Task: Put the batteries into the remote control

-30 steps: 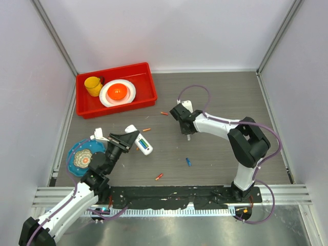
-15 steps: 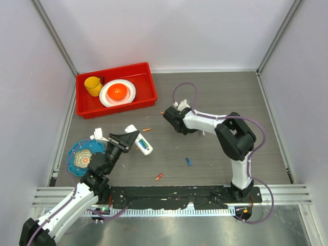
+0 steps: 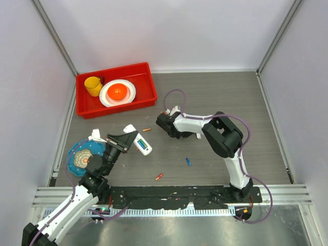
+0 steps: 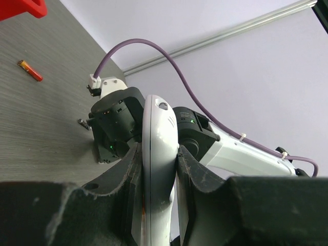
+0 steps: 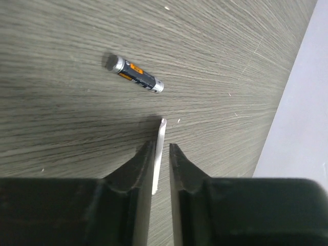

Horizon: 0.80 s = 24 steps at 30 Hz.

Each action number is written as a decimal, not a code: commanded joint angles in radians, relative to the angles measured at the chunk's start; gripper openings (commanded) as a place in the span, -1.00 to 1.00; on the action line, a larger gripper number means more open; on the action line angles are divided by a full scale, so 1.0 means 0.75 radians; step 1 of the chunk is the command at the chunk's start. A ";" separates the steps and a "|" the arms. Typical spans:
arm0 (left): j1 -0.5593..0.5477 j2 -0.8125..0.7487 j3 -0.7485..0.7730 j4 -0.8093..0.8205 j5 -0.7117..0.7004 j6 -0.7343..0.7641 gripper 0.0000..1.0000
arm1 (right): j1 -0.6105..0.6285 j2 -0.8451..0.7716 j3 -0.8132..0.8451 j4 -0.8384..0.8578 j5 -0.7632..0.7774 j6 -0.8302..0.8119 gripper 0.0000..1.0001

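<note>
While left hand (image 4: pixel 159 154) clamps remote (image 4: pixel 159 123), right hand (image 5: pixel 160 147) is near-shut around white strip (image 5: pixel 162 128), grip unclear. Batteries (image 5: pixel 133 74) loose, apparently none loaded.

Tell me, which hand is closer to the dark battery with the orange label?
Right. The right hand is just short of the dark battery, which lies ahead of its fingertips; the left hand, gripping the remote control, sits farther off.

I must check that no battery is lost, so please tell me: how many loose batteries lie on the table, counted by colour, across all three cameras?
Orange-red batteries: 3
Blue battery: 1
Dark battery with orange label: 1
Total: 5 in view; others may be hidden.
</note>
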<state>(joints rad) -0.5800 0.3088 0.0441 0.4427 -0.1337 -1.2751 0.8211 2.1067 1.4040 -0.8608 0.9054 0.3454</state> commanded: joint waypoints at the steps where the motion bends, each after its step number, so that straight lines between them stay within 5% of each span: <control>1: 0.004 -0.015 -0.089 0.040 0.015 -0.002 -1.00 | 0.018 -0.019 0.042 0.015 -0.052 0.024 -0.41; 7: 0.004 -0.021 -0.091 0.032 0.017 -0.002 -0.99 | 0.028 -0.037 0.053 0.017 -0.113 0.051 -0.09; 13: 0.004 -0.017 -0.091 0.036 0.011 -0.002 -1.00 | 0.030 -0.287 0.006 0.084 -0.244 0.081 0.12; 19: 0.004 0.022 -0.091 0.046 0.043 -0.008 -0.99 | -0.235 -0.642 -0.339 0.405 -0.834 0.133 0.12; 24: 0.004 0.134 -0.028 0.103 0.164 0.037 -1.00 | -0.342 -0.723 -0.545 0.612 -1.013 0.098 0.15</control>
<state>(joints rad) -0.5800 0.3538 0.0441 0.4404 -0.0975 -1.2736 0.5819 1.5620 1.0859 -0.5274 0.3405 0.4133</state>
